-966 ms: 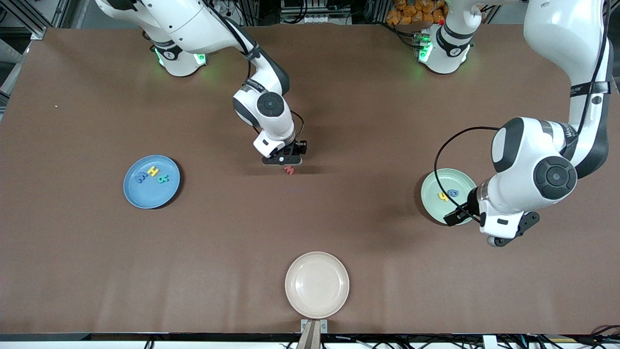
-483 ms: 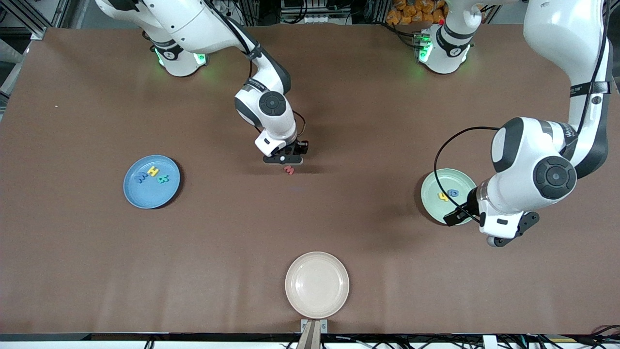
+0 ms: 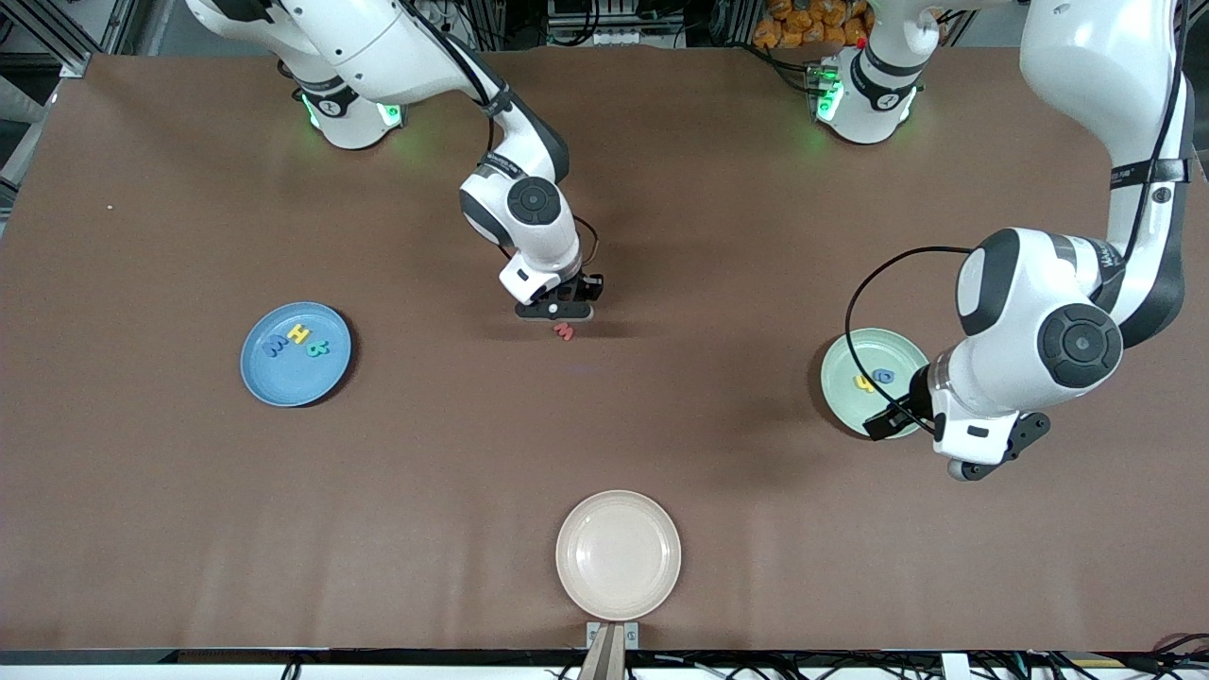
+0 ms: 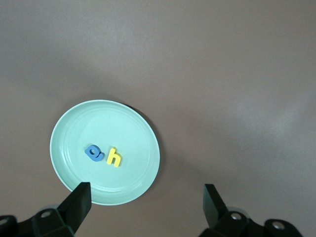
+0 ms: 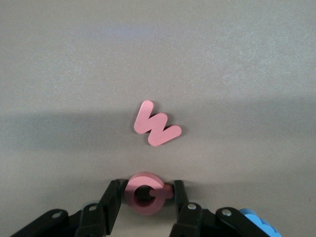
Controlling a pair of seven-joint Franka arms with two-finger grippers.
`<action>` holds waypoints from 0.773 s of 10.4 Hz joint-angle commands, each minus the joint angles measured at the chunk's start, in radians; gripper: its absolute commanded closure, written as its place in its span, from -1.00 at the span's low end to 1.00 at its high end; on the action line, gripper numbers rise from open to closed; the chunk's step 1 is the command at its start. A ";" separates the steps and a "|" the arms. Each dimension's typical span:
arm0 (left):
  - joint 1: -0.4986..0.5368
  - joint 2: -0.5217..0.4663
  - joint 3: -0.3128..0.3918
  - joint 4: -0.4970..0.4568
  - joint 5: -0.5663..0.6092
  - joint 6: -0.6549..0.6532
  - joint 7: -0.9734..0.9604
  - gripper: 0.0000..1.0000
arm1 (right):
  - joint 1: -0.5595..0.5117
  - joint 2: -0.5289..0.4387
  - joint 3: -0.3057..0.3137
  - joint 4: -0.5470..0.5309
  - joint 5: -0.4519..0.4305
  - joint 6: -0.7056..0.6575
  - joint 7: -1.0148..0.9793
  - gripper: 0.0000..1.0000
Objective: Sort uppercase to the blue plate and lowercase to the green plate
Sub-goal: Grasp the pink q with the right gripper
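Note:
My right gripper [image 5: 146,193] is low at the table's middle, shut on the red Q [image 5: 144,195], one finger on the ring and one on the tail. The red w [image 5: 156,129] lies flat just beside it, seen also as the red w [image 3: 564,331] under my right gripper [image 3: 555,314]. The blue plate [image 3: 283,389] holds a blue M [image 3: 275,345], a yellow H [image 3: 299,332] and a teal R [image 3: 318,349]. The green plate [image 4: 133,133] holds a blue a [image 4: 94,153] and a yellow h [image 4: 114,157]. My left gripper [image 4: 145,195] waits open over that plate's edge.
A cream plate [image 3: 618,554] sits empty by the table edge nearest the front camera. Part of a blue letter [image 5: 256,224] shows beside my right gripper's body. The green plate [image 3: 847,397] lies toward the left arm's end, the blue one toward the right arm's end.
My right gripper's fingers have closed in onto the red Q, and the hand has shifted slightly. The left arm has not moved.

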 commanded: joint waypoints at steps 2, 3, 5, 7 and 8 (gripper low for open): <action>-0.004 0.004 -0.003 0.010 0.018 0.005 0.003 -1.00 | 0.012 0.027 -0.007 0.027 -0.029 0.003 0.030 0.21; -0.004 0.004 -0.005 0.010 0.019 0.007 0.003 -1.00 | 0.012 0.027 -0.007 0.027 -0.030 0.003 0.030 0.23; -0.005 0.004 -0.005 0.009 0.018 0.005 -0.001 -1.00 | 0.012 0.027 -0.007 0.027 -0.030 0.003 0.030 0.28; -0.013 0.004 -0.005 0.007 0.018 0.005 -0.003 -1.00 | 0.011 0.024 -0.007 0.030 -0.029 -0.003 0.025 0.28; -0.016 0.004 -0.005 0.007 0.019 0.005 -0.003 -1.00 | 0.008 0.016 -0.007 0.040 -0.029 -0.014 0.018 0.28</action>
